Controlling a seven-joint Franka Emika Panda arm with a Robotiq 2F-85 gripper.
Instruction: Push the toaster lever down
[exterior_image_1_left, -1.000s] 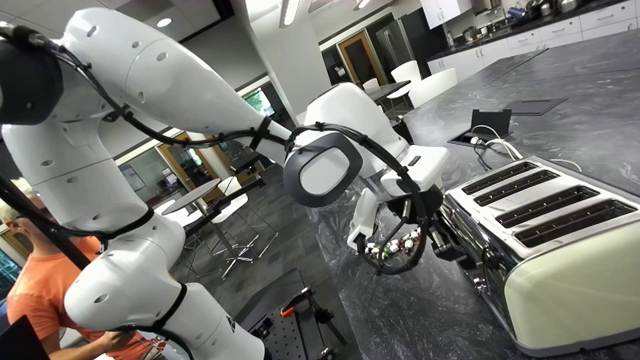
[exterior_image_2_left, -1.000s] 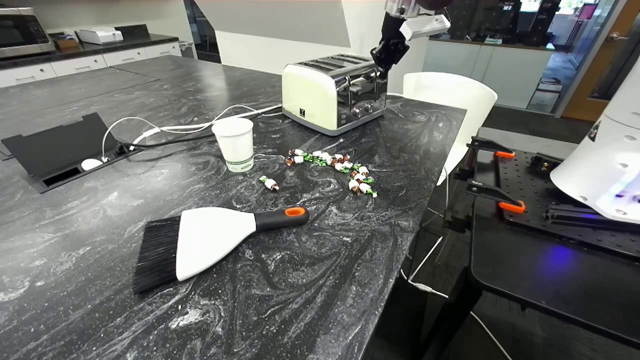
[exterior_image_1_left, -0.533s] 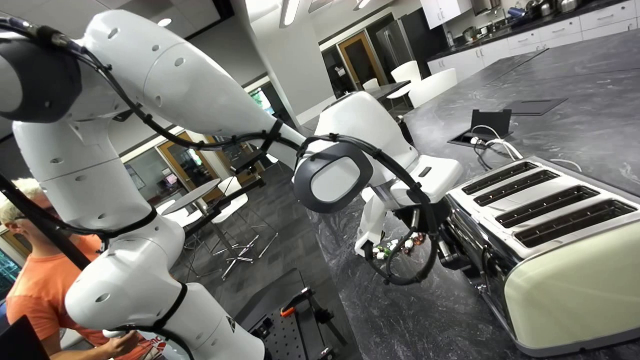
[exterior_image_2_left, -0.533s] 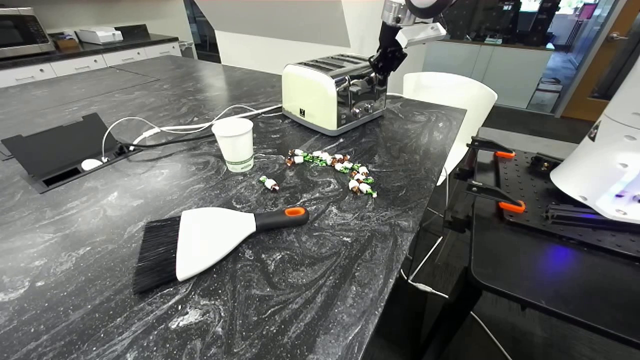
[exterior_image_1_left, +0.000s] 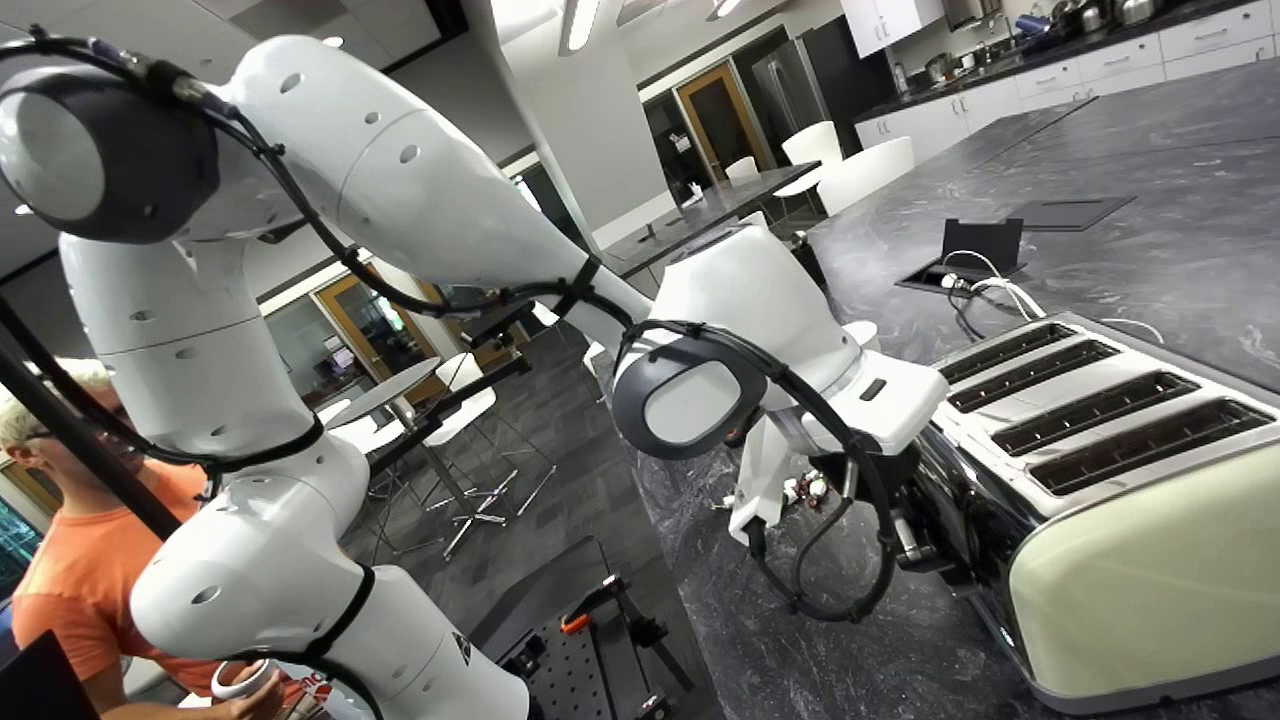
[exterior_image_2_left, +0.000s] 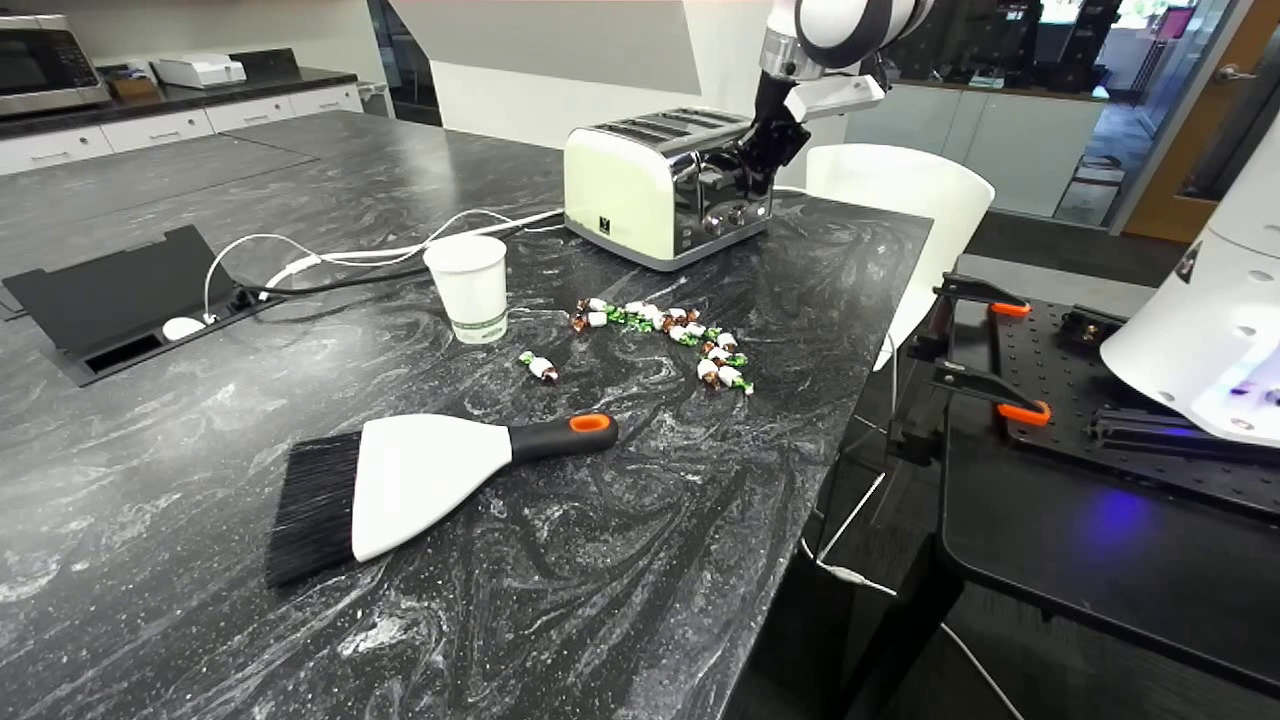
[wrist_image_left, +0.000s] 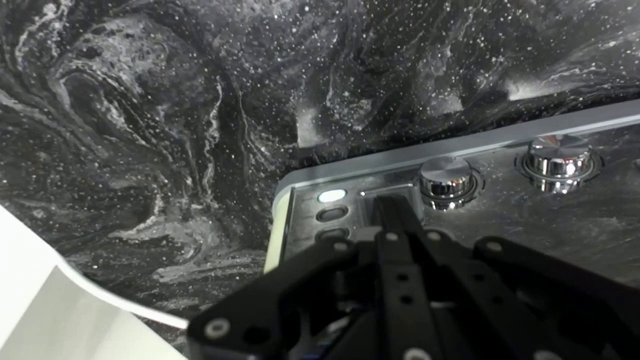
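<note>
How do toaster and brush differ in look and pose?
The toaster stands upright; the brush lies flat. The toaster is cream and chrome; the brush is white with black handle and bristles. The toaster is boxy; the brush fans out from its handle. Both rest on the dark countertop.

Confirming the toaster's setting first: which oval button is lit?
The oval button nearest the toaster's grey base rim; it glows white, the two others visible are dark.
</note>
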